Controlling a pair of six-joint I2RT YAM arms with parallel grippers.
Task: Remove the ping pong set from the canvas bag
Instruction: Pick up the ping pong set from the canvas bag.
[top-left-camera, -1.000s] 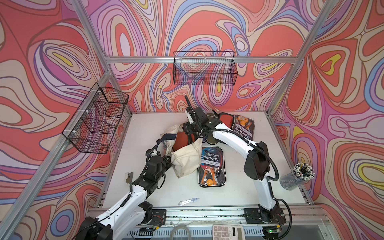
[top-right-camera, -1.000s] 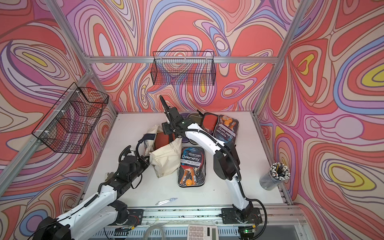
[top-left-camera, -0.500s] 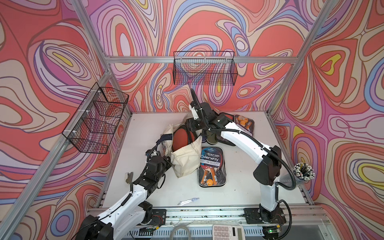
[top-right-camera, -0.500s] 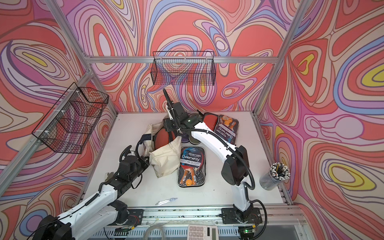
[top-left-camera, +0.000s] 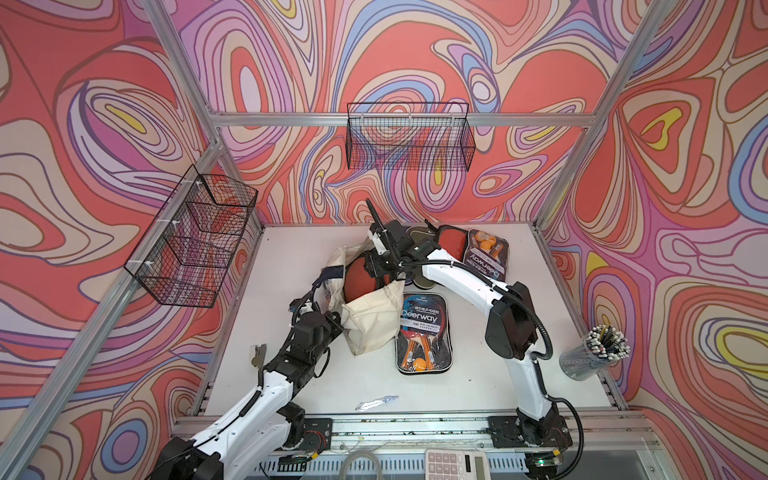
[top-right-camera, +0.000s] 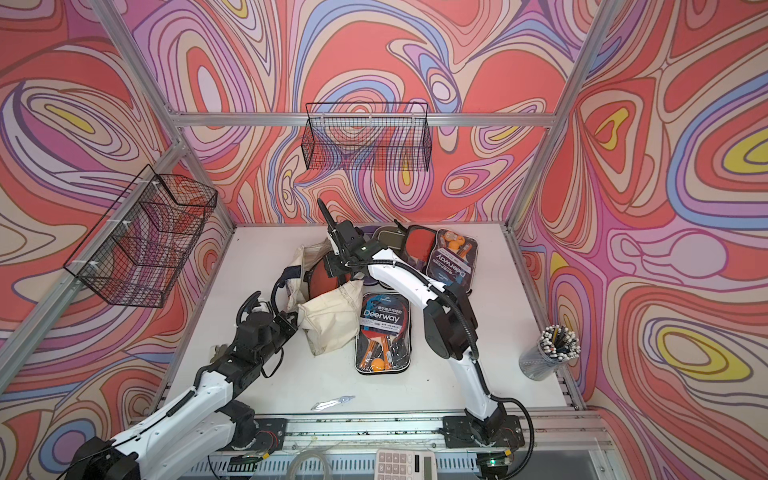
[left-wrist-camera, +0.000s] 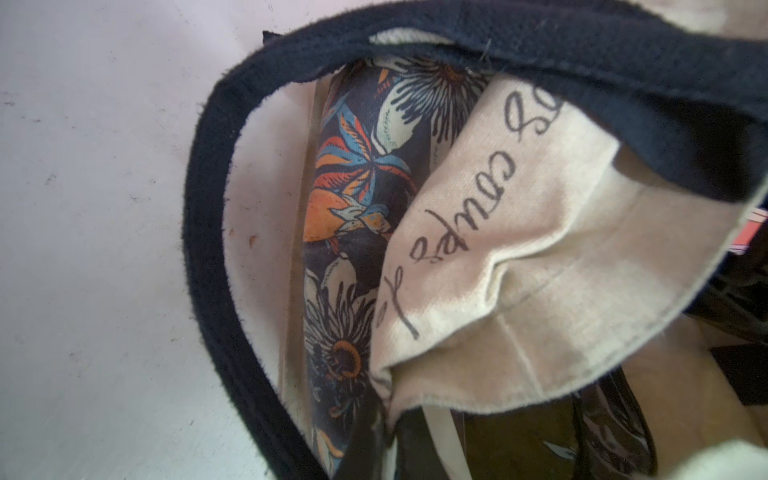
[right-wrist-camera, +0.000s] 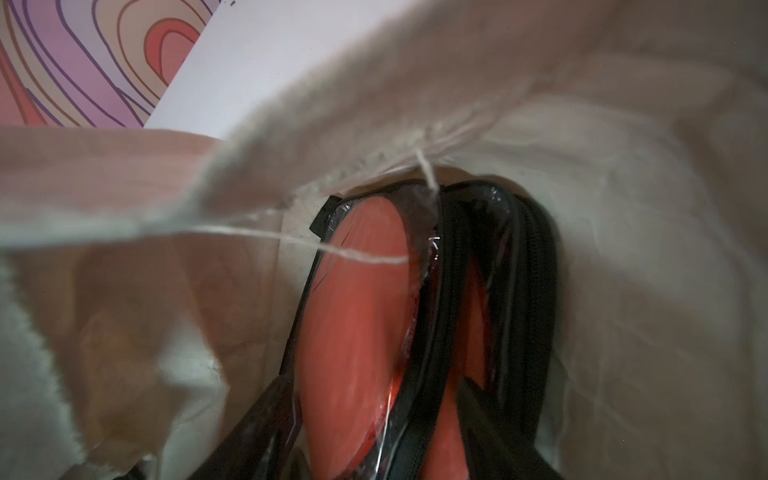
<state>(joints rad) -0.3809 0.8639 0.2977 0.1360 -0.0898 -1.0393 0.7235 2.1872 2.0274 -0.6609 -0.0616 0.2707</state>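
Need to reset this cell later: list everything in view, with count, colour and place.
canvas bag: 1, cream, navy handles, mid-table.
ping pong sets in the bag: 2, red paddles in clear black-zipped cases, at the bag's mouth.
ping pong sets on the table: 2 blue-black Deerway cases, beside the bag and at the back; more behind, count unclear.
wire baskets: 2, black, left and back walls.
pen cup: 1, clear, table's right edge.
small tool: 1, white-silver, table's front.
calculator: 1, white, front.
left gripper: shut, at the bag's near side.
right gripper: in the bag's mouth, grip unclear.
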